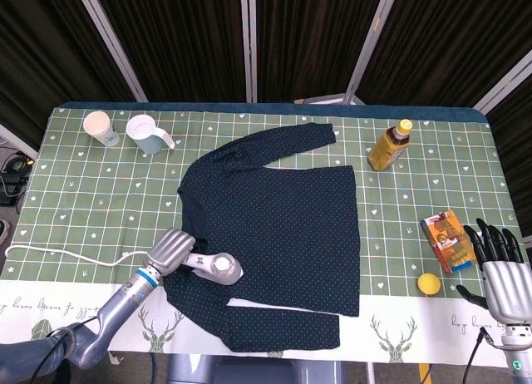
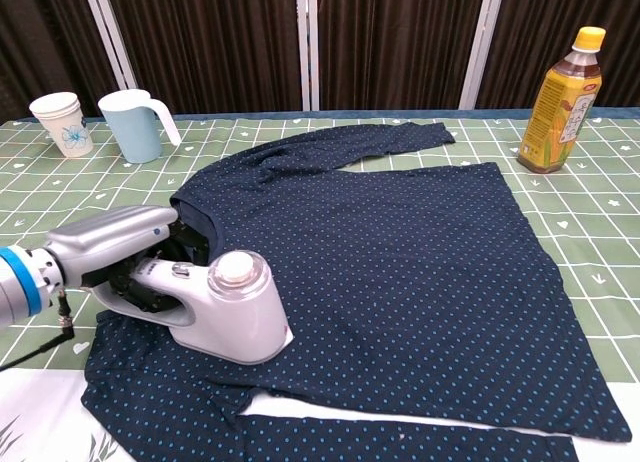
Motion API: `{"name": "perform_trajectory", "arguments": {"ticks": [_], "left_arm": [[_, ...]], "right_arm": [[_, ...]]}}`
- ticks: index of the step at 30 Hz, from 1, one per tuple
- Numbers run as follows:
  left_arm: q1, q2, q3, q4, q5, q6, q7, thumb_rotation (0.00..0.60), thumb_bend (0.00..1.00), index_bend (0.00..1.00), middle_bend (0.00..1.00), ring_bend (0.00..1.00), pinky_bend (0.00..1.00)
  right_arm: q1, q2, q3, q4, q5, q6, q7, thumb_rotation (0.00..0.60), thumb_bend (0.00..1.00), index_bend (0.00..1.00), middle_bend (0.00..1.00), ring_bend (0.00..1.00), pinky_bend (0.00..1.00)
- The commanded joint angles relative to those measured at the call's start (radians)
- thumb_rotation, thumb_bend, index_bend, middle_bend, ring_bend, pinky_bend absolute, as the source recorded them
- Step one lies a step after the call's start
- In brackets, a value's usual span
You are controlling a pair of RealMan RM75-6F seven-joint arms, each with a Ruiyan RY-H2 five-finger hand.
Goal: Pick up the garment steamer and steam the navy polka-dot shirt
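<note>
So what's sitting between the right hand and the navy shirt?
In the head view, a small yellow ball and a snack box lie between the right hand and the navy polka-dot shirt.

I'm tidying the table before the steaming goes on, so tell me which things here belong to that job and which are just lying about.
Part of the job:
- garment steamer, held by the left hand, resting on the shirt
- navy polka-dot shirt, spread flat

Just lying about:
- paper cup
- light blue jug
- drink bottle
- small box
- yellow ball
</note>
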Motion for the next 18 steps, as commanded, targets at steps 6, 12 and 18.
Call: {"name": "perform_trajectory", "arguments": {"ticks": [6,12,18], "left_arm": [[-0.023,-0.04,-0.022,-0.047,-0.008,-0.019,0.059,0.6,0.63,0.97,0.83,0.75,0.98],[-0.035,-0.07,-0.039,-0.085,-0.032,-0.033,0.113,0.6,0.63,0.97,0.83,0.75,0.98],[-0.034,-0.079,-0.039,-0.096,-0.044,-0.034,0.134,0.6,0.63,0.97,0.83,0.75,0.98]], "right_arm": [[0.0,0.004,0.002,0.003,0.003,0.0,0.012,0.6,0.0,0.0,0.0,0.0,0.0],[-0.001,0.006,0.002,0.003,0.003,0.001,0.019,0.6,0.0,0.0,0.0,0.0,0.0],[-0.002,0.006,0.001,0.005,0.001,0.001,0.019,0.6,0.0,0.0,0.0,0.0,0.0]]}}
